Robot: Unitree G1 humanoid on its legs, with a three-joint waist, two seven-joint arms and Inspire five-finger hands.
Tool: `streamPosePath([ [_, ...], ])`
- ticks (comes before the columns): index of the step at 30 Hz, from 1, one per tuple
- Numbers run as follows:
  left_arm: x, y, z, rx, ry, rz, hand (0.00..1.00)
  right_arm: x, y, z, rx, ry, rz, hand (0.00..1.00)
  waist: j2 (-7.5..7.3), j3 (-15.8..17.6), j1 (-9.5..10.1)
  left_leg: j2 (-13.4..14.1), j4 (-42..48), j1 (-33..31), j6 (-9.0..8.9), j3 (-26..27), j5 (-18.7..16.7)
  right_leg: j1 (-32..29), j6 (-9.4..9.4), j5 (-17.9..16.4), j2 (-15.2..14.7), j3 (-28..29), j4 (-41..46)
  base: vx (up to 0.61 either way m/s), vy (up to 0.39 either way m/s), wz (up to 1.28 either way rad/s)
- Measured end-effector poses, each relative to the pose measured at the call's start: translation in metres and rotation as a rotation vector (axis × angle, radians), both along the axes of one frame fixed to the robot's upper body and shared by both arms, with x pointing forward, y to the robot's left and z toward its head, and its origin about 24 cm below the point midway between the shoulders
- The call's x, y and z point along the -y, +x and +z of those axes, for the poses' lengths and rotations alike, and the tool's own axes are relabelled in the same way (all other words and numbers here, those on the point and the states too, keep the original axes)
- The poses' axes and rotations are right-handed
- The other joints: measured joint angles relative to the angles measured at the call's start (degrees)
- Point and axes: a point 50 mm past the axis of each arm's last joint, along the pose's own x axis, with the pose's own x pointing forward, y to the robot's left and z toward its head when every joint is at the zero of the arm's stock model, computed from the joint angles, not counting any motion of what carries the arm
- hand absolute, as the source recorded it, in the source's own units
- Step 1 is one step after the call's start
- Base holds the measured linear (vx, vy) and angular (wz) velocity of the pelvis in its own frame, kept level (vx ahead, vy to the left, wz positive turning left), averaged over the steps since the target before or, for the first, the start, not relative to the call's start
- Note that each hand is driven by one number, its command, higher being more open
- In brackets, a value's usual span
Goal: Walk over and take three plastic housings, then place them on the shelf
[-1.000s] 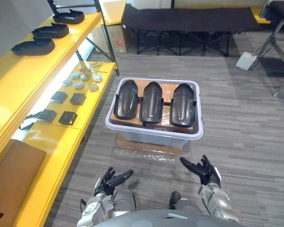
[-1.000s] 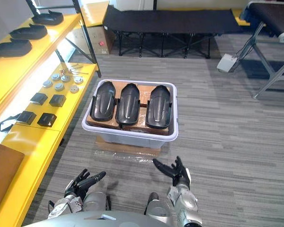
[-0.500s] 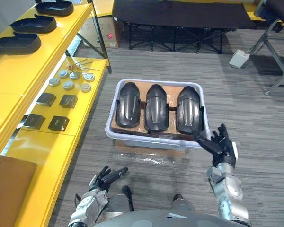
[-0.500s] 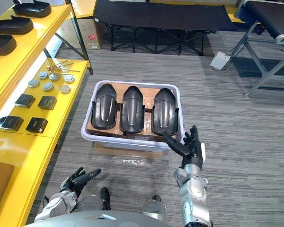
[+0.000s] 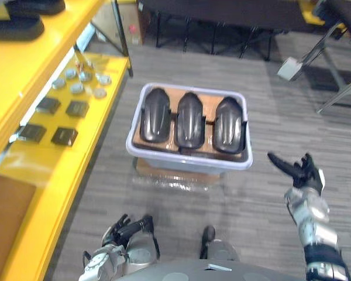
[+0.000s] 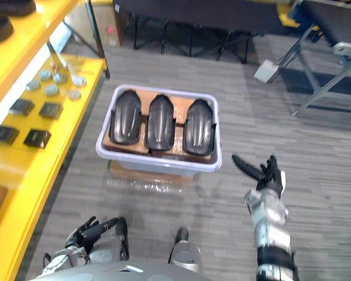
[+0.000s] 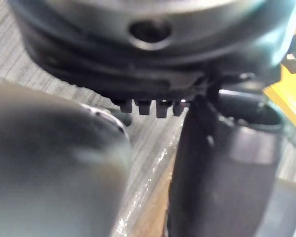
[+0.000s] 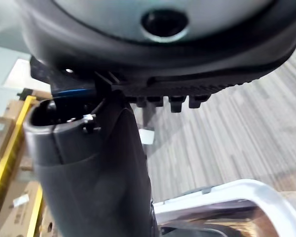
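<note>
Three black plastic housings lie side by side in a pale bin [image 5: 188, 165] on the floor: a left one [image 5: 154, 114], a middle one [image 5: 189, 119] and a right one [image 5: 230, 120]. My right hand [image 5: 305, 174] hovers open to the right of the bin, fingers straight, holding nothing. My left hand [image 5: 126, 228] hangs low near the floor, fingers relaxed and empty. More black housings [image 5: 16, 26] rest on the upper yellow shelf [image 5: 23, 64] at the left.
The bin stands on a flat cardboard sheet [image 5: 171, 172]. The lower yellow shelf [image 5: 58, 158] carries small black blocks [image 5: 65, 136] and round metal parts [image 5: 77, 88]. A dark folding cot [image 5: 222, 14] and metal stand legs [image 5: 339, 88] are at the back.
The view has shifted as I move. My right hand has swung from the bin's front right corner out to the right of it. My left hand stays low.
</note>
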Motion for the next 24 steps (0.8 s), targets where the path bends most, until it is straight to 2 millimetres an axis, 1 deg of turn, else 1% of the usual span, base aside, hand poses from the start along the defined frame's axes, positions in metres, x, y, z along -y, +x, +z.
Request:
streamPosePath([
  [1, -0.002, 0.001, 0.001, 0.002, 0.007, -0.002, 1.0, 0.003, 0.007, 0.009, 0.025, 0.002, 0.0, 1.0, -0.09, 0.7, 0.07, 0.2, 0.9, -0.9, 0.02, -0.2, 0.0, -0.5, -0.1, 0.6, 0.2, 0.0, -0.1, -0.08, 0.011, 0.11],
  [2, -0.004, 0.004, 0.002, 0.006, 0.014, -0.002, 1.0, 0.01, 0.02, 0.03, 0.076, -0.027, -0.002, 1.0, 0.04, 2.8, 0.62, 0.3, 2.0, -2.2, -0.02, -0.6, 0.0, -1.0, -0.42, 1.4, 0.3, 0.0, -0.1, -0.07, 0.025, 0.13],
  [3, -0.003, 0.008, 0.003, 0.014, 0.006, 0.003, 1.0, 0.019, 0.028, 0.049, 0.109, -0.064, -0.009, 1.0, 0.42, 4.6, 1.33, 0.3, 3.1, -3.0, 0.15, -1.1, -0.2, -1.1, -0.9, 1.8, 0.3, -0.2, -0.1, -0.06, 0.041, 0.2],
  [4, -0.002, 0.01, 0.004, 0.026, -0.017, 0.023, 1.0, 0.023, 0.034, 0.06, 0.127, -0.083, -0.011, 1.0, 0.76, 5.2, 1.45, 0.3, 3.8, -4.1, 0.36, -1.5, -0.3, -1.6, -0.83, 1.9, 0.3, -0.4, -0.1, -0.05, 0.046, 0.19],
  [6, 0.001, 0.011, 0.004, 0.031, -0.083, 0.078, 1.0, 0.028, 0.046, 0.077, 0.151, -0.095, -0.009, 1.0, 1.45, 5.6, 1.7, 0.3, 5.8, -6.5, 0.92, -2.0, -0.8, -2.8, -1.03, 2.2, 0.3, -0.7, 0.0, -0.01, 0.04, 0.12],
  [7, 0.001, 0.012, 0.003, 0.03, -0.102, 0.093, 1.0, 0.029, 0.048, 0.08, 0.153, -0.1, -0.006, 1.0, 1.72, 5.9, 1.76, 0.4, 6.6, -6.9, 1.03, -2.2, -1.2, -2.9, -1.03, 2.2, 0.3, -0.7, 0.1, 0.01, 0.035, 0.07],
  [9, 0.005, 0.011, 0.001, 0.022, -0.148, 0.136, 1.0, 0.034, 0.053, 0.086, 0.124, -0.126, 0.006, 1.0, 3.13, 6.7, 2.27, 0.8, 10.2, -9.2, 1.31, -2.8, -2.9, -3.5, -1.03, 2.2, 0.4, -0.8, 0.7, 0.01, 0.04, 0.02],
  [10, 0.005, 0.012, 0.0, 0.02, -0.152, 0.142, 1.0, 0.035, 0.054, 0.086, 0.112, -0.131, 0.008, 1.0, 3.56, 6.9, 2.54, 1.0, 11.1, -9.8, 1.44, -3.0, -3.4, -4.0, -1.06, 2.2, 0.4, -0.6, 1.2, 0.0, 0.048, 0.0],
  [11, 0.005, 0.015, -0.001, 0.013, -0.165, 0.157, 1.0, 0.04, 0.055, 0.088, 0.081, -0.145, 0.014, 1.0, 4.59, 7.6, 2.82, 1.2, 12.9, -11.0, 1.52, -3.4, -4.3, -4.4, -1.14, 2.1, 0.5, -0.7, 1.8, 0.0, 0.043, 0.01],
  [13, 0.004, 0.016, -0.002, 0.007, -0.175, 0.168, 1.0, 0.043, 0.06, 0.091, 0.037, -0.154, 0.016, 1.0, 5.61, 8.1, 2.85, 1.2, 14.1, -12.4, 1.92, -3.6, -4.8, -5.6, -1.18, 2.0, 0.3, -0.5, 2.6, -0.02, 0.066, 0.01],
  [15, 0.004, 0.019, -0.003, 0.001, -0.18, 0.179, 1.0, 0.046, 0.064, 0.095, 0.017, -0.154, 0.007, 1.0, 6.58, 8.7, 3.18, 1.0, 14.7, -13.4, 2.14, -3.6, -4.9, -6.7, -1.18, 2.0, 0.1, 0.0, 3.3, -0.03, 0.065, -0.01],
  [17, 0.005, 0.02, -0.004, -0.007, -0.197, 0.193, 1.0, 0.05, 0.067, 0.104, -0.001, -0.176, 0.002, 1.0, 7.88, 9.3, 3.26, 0.4, 14.7, -14.6, 2.33, -3.8, -4.8, -8.6, -0.84, 1.2, -0.7, 0.1, 5.1, -0.05, 0.048, 0.05],
  [18, 0.006, 0.02, -0.004, -0.007, -0.199, 0.194, 1.0, 0.051, 0.067, 0.105, -0.003, -0.179, -0.002, 1.0, 8.04, 9.4, 3.27, 0.3, 14.7, -14.8, 2.37, -3.9, -4.8, -8.8, -0.7, 1.0, -0.8, 0.1, 5.4, -0.04, 0.038, 0.08],
  [19, 0.007, 0.021, -0.005, -0.014, -0.208, 0.194, 1.0, 0.057, 0.066, 0.11, -0.015, -0.192, -0.018, 1.0, 8.88, 9.8, 3.63, 0.1, 14.6, -15.1, 2.5, -4.0, -4.7, -9.5, -0.76, 0.7, -1.1, 0.1, 6.2, -0.04, 0.026, 0.04],
  [20, 0.007, 0.023, -0.006, -0.018, -0.21, 0.194, 1.0, 0.061, 0.065, 0.114, -0.015, -0.193, -0.03, 1.0, 9.33, 9.8, 4.07, 0.0, 14.6, -15.5, 2.64, -4.0, -4.6, -10.3, -0.83, 0.5, -1.3, 0.2, 7.0, -0.05, 0.024, 0.04],
  [21, 0.008, 0.023, -0.007, -0.027, -0.212, 0.193, 1.0, 0.067, 0.065, 0.122, -0.011, -0.195, -0.047, 1.0, 9.82, 10.0, 4.29, -0.2, 14.5, -16.4, 2.68, -4.1, -4.2, -11.6, -0.8, 0.1, -1.6, 0.2, 8.1, -0.05, 0.012, 0.03],
  [22, 0.009, 0.022, -0.008, -0.031, -0.212, 0.19, 1.0, 0.067, 0.065, 0.125, -0.005, -0.196, -0.051, 1.0, 9.94, 10.1, 4.26, -0.3, 14.4, -16.7, 2.72, -4.1, -4.1, -12.2, -0.86, -0.1, -1.7, 0.2, 8.6, -0.05, 0.007, 0.04],
  [23, 0.01, 0.021, -0.008, -0.036, -0.219, 0.193, 1.0, 0.067, 0.067, 0.13, 0.003, -0.193, -0.056, 0.0, 9.96, 10.1, 4.21, -0.5, 14.0, -17.1, 2.79, -4.1, -3.7, -13.1, -0.81, -0.4, -2.0, 0.3, 9.4, -0.03, 0.002, 0.08],
  [24, 0.013, 0.022, -0.009, -0.036, -0.241, 0.201, 1.0, 0.07, 0.068, 0.135, 0.003, -0.182, -0.068, 0.0, 10.1, 10.1, 4.22, -0.9, 13.8, -17.6, 2.72, -4.2, -3.3, -14.4, -0.85, -1.0, -2.6, 0.3, 10.7, -0.02, -0.003, 0.09],
])
